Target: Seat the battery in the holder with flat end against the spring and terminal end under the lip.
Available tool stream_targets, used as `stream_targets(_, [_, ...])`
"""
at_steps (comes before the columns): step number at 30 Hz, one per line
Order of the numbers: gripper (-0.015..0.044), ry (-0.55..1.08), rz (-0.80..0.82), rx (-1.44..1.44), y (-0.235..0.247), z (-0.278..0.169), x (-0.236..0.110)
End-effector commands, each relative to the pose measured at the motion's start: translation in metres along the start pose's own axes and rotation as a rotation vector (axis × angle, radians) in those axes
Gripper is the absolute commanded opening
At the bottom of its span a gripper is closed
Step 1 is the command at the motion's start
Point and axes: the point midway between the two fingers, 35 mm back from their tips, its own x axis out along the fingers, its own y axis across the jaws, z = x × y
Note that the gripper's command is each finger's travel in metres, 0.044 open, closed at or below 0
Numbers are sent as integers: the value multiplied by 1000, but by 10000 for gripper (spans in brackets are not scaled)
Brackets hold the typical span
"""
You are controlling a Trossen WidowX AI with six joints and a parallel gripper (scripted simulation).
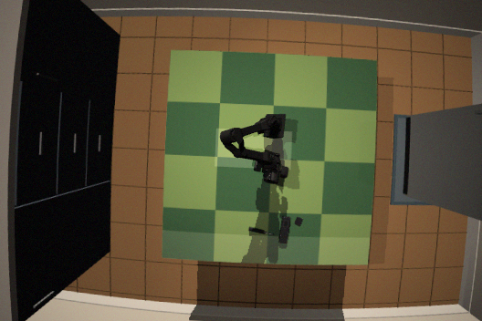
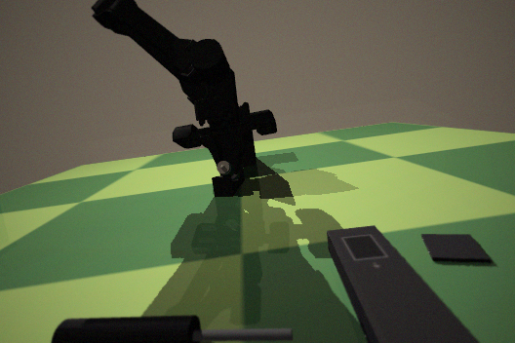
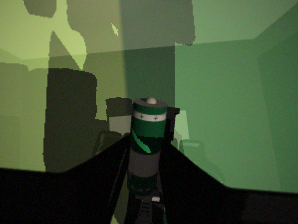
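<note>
My gripper (image 3: 145,142) (image 1: 274,173) (image 2: 229,178) is shut on the battery (image 3: 147,125), a green and black cylinder with a white band. The battery lies along the fingers, its pale terminal end tipped up toward the wrist camera. Just beyond its tip in the wrist view a small dark box with a pale inside shows on both sides of the battery; it looks like the holder (image 3: 117,120), mostly hidden. In the exterior view the arm leans down with the gripper tip close to the table. I cannot tell whether the battery touches the holder.
On the green checkered table (image 1: 196,78) (image 2: 439,152) near the front edge lie a long dark slab (image 1: 285,230) (image 2: 390,288), a small dark square pad (image 1: 298,222) (image 2: 455,248), and a dark cylinder with a thin rod (image 1: 261,232) (image 2: 127,329). Black cabinets stand on the left.
</note>
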Motion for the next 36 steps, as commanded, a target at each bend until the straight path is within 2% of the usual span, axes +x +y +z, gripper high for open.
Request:
stream_targets(1, [76,-16,0,-9,-1,-5,1])
stream_targets(17, [76,-94,2,-15,-6,-9,0])
stream_targets(36, [76,-98,1,-17,-6,-23,-3])
